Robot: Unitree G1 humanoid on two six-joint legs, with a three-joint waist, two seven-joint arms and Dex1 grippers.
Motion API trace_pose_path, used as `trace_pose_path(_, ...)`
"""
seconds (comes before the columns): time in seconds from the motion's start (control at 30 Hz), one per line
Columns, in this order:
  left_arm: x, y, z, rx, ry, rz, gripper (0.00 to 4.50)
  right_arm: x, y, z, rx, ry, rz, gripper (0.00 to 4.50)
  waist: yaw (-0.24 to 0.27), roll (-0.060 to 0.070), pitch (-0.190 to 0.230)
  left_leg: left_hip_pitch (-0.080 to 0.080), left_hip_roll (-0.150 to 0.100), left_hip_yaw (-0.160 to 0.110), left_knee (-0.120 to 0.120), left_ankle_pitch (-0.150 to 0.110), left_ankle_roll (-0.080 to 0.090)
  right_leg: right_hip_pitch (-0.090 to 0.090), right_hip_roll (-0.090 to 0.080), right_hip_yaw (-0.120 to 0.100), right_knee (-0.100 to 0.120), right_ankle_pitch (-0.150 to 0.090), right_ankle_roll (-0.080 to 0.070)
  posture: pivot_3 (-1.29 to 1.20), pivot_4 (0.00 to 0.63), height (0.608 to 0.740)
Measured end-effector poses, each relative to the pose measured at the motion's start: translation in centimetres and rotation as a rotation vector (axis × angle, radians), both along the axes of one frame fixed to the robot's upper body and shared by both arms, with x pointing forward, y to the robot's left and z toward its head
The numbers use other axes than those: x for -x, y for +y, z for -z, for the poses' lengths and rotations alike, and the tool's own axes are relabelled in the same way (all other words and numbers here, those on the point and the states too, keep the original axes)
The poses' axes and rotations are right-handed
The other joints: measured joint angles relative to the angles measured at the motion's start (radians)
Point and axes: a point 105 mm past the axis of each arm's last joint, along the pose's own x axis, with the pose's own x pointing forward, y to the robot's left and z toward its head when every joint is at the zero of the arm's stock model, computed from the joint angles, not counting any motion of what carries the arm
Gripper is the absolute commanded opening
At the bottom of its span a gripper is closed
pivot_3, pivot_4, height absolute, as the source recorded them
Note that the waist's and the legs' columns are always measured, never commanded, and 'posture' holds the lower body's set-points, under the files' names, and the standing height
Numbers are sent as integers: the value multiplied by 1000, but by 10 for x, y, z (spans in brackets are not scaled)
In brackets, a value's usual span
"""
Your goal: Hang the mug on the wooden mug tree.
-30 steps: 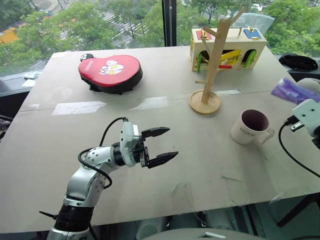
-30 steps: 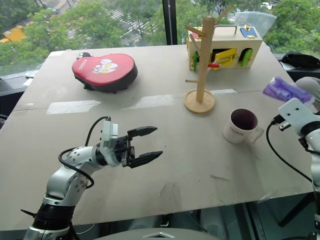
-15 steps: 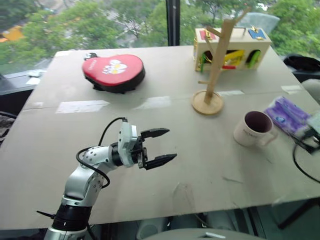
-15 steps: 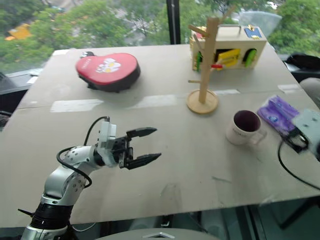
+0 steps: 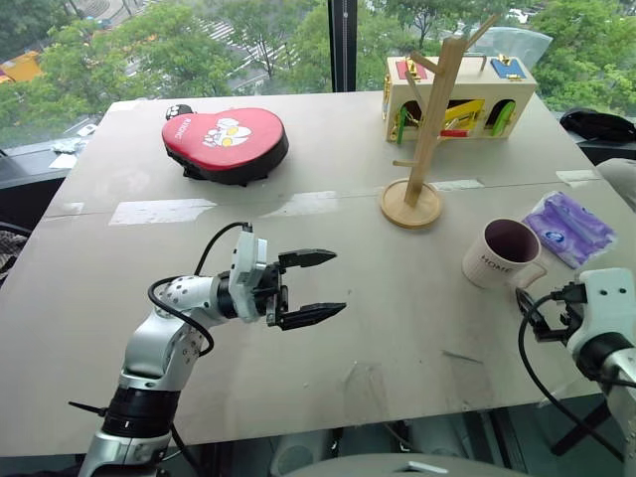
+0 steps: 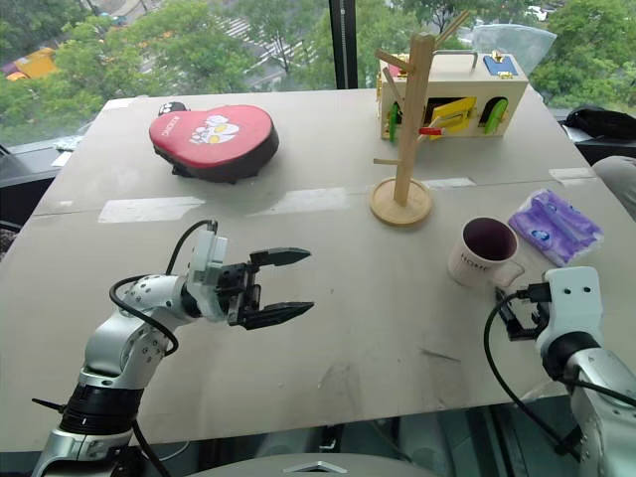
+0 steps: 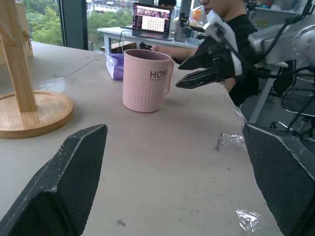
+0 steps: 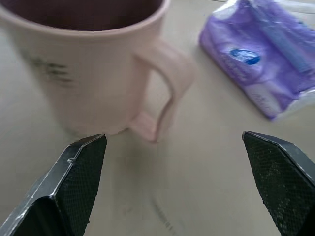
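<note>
Your mug [image 5: 505,252] stands upright on the counter [image 5: 417,328], at four o'clock from the wooden mug tree [image 5: 422,129]. Your right claw [image 7: 206,63] gapes wide beside its handle; your left claw [image 5: 310,287] is wide, empty.

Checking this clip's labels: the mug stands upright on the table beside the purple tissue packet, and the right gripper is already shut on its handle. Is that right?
Not quite. The mug stands upright on the table beside the purple tissue packet, but the right gripper is open just short of the handle, touching nothing, as the right wrist view shows.
</note>
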Motion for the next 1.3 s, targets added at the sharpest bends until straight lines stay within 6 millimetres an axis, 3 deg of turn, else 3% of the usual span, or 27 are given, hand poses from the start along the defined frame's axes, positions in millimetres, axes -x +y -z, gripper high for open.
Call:
trace_pose_path(0.07, 0, 0, -2, -6, -3, 8, 4500, -8, -8, 4, 7, -16, 53, 4452, -1, 0, 0, 0, 0, 0, -1, 0, 0, 0, 0, 1, 0, 0, 0, 0, 150, 740)
trace_pose_path(0.13, 0, 0, -2, -10, -2, 10, 4500, -14, -15, 9, 13, -24, 91, 3947, -2, 0, 0, 0, 0, 1, -1, 0, 0, 0, 1, 1, 0, 0, 0, 0, 150, 740)
trace_pose_path(0.4, 2, 0, -5, -18, -3, -17, 4500, -33, -16, 24, 1, -42, 72, 192, -3, 1, 0, 0, 0, 1, -1, 0, 1, 0, 1, 1, 1, 0, 0, 0, 150, 740)
trace_pose_path(0.43, 2, 0, -5, -17, -3, -26, 4500, -36, -16, 24, -3, -51, 63, 58, -2, 1, 0, 0, 0, 1, -1, -1, 2, 0, 1, 1, 1, 0, 0, 0, 150, 740)
trace_pose_path(0.8, 3, -1, -5, -3, 0, -64, 4500, -45, -12, 16, -18, -107, -36, 58, -3, 1, 1, 1, 0, 1, -1, -1, 2, 1, 2, 2, 1, 0, 0, 0, 150, 740)
trace_pose_path(1.2, 1, -3, -7, 13, -6, -73, 4500, -38, -9, 0, -17, -140, -127, 58, -3, 1, 1, 1, 0, 1, -1, -1, 3, 1, 2, 2, 1, 0, 0, 0, 150, 740)
trace_pose_path(1.3, 1, -3, -7, 13, -8, -72, 4500, -37, -8, -3, -18, -130, -174, 1338, -3, 1, 1, 1, 0, 1, -1, -2, 4, 1, 2, 2, 1, 0, 0, 0, 150, 740)
